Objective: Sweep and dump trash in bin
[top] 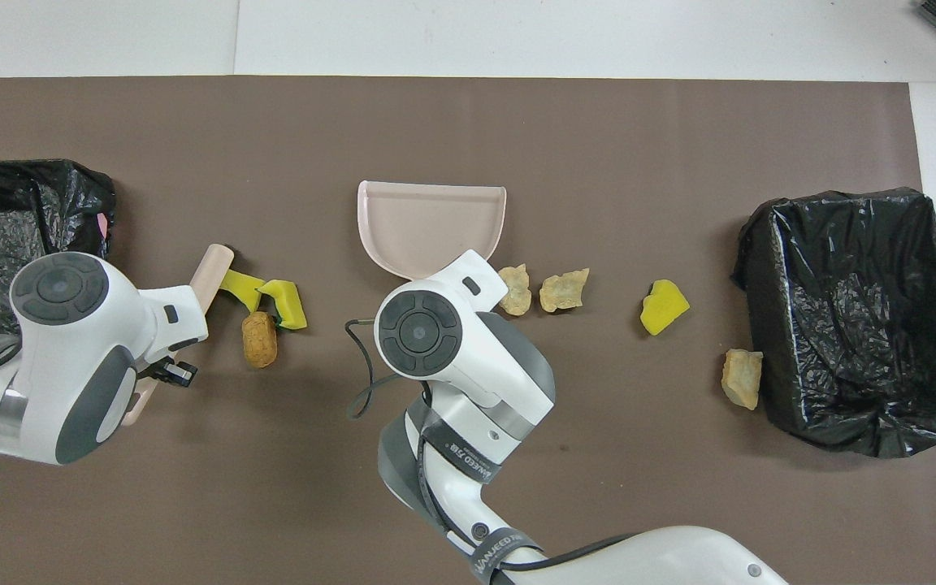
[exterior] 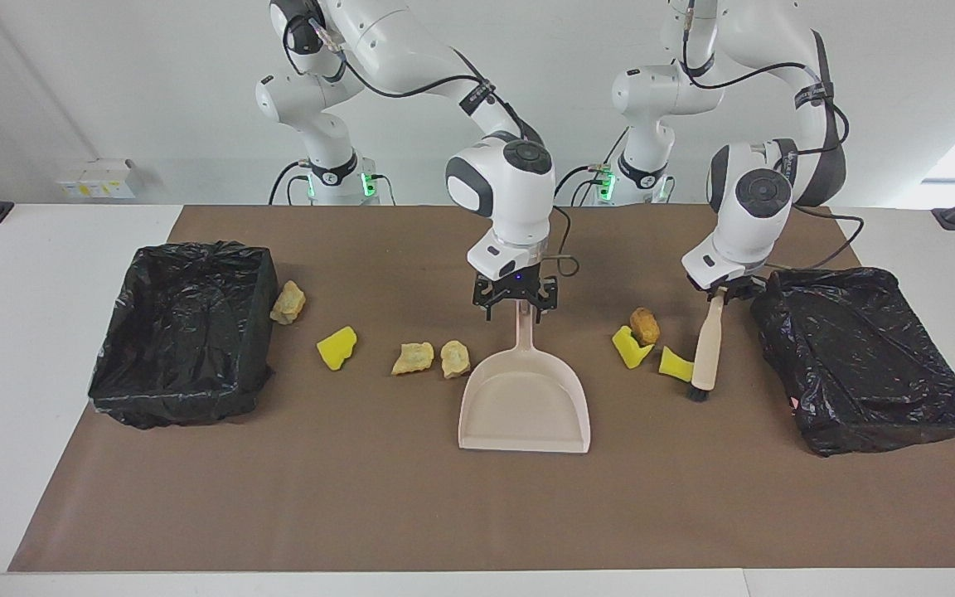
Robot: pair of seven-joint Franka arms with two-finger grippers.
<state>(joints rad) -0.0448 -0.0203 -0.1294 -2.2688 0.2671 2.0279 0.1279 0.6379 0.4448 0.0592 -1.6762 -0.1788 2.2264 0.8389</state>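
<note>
The beige dustpan [exterior: 525,402] [top: 431,219] lies flat mid-mat, handle toward the robots. My right gripper [exterior: 517,308] is low at the handle's end, open, a finger on each side. My left gripper [exterior: 726,290] is shut on the brush [exterior: 705,348] [top: 212,272], which is held at a low slant with its bristles on the mat against a yellow trash chunk [exterior: 676,365]. Beside it lie a yellow-green chunk [exterior: 631,347] and a tan-orange one [exterior: 645,325]. Toward the right arm's end lie two pale chunks [exterior: 455,358] [exterior: 413,358], a yellow one [exterior: 336,347] and a tan one [exterior: 288,302].
Two trays lined with black bags serve as bins, one at the right arm's end [exterior: 183,398] [top: 842,199] and one at the left arm's end [exterior: 867,278] [top: 21,175]. A brown mat [exterior: 361,497] covers the table.
</note>
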